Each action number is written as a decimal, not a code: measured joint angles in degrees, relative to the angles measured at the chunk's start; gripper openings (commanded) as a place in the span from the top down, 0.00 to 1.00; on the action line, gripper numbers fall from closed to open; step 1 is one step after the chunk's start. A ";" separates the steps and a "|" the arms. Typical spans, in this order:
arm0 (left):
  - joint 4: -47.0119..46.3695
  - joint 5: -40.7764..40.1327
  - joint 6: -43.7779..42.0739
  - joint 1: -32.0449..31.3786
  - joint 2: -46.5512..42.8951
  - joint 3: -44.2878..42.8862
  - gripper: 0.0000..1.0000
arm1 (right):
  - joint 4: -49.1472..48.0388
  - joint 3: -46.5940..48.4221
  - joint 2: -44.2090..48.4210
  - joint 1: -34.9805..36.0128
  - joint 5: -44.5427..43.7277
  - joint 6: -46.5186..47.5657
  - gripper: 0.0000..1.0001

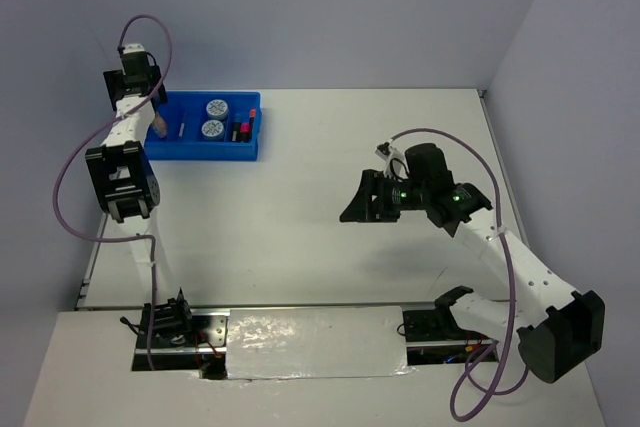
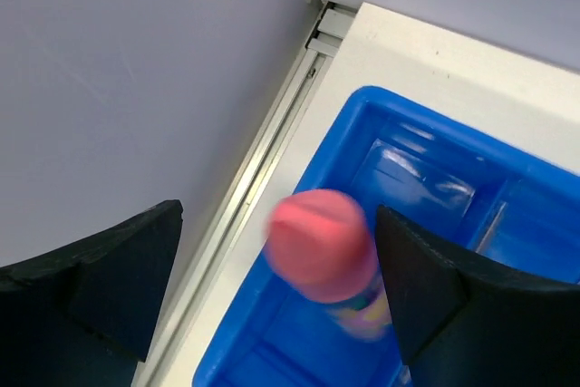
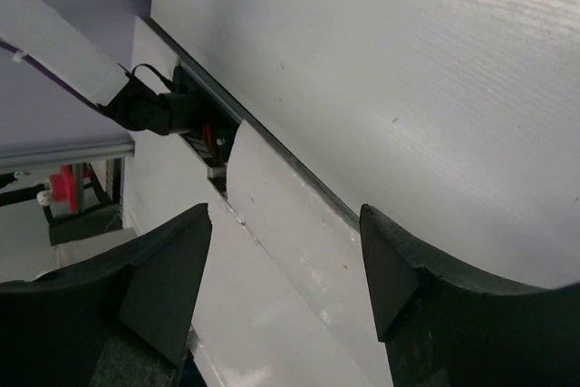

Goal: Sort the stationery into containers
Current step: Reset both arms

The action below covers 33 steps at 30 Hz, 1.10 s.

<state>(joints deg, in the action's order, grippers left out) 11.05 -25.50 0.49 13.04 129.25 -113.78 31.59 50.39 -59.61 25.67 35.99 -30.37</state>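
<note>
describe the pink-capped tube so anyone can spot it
Look to the blue tray at the table's far left corner. At its left end is the pink-capped tube: a fat pink cap, unlike the thin silver pen and round discs beside it.

Top view: you look down from above and behind the arm bases, with the whole tabletop (image 1: 330,207) in frame. Left wrist view hangs close over the far-left corner of the blue tray (image 1: 200,153), looking past the left tool (image 2: 278,224); top view shows that tray small. Right wrist view, past the right tool (image 3: 285,224), faces back along the tabletop toward the shiny near-edge panel (image 1: 310,342), which top view also shows.
</note>
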 measured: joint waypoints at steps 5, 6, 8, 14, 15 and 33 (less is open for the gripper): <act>7.15 2.89 5.35 0.26 -3.02 -0.50 0.01 | 5.09 7.74 -0.17 0.35 -5.35 2.45 0.25; 9.99 3.96 6.38 0.09 -4.76 -0.46 0.01 | 7.06 10.45 -0.33 0.35 -7.65 3.41 0.25; 15.37 5.53 8.31 -0.52 -10.01 -0.02 0.01 | 9.84 15.15 -0.52 0.35 -11.30 5.31 0.20; 22.23 7.63 9.22 -4.22 -38.58 11.91 0.01 | 14.64 22.86 1.29 0.33 -18.73 8.96 0.10; 22.97 7.56 9.44 -4.61 -42.80 13.07 0.01 | 15.39 22.86 2.14 0.33 -18.80 9.29 0.10; 42.60 11.91 23.56 -18.23 -88.21 45.86 0.01 | 37.99 44.94 15.08 0.33 -41.72 12.50 0.00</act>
<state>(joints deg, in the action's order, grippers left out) 53.65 -13.58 24.05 -5.19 41.04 -67.92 69.58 95.33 -44.53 26.00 -5.74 -17.87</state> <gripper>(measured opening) 0.993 0.994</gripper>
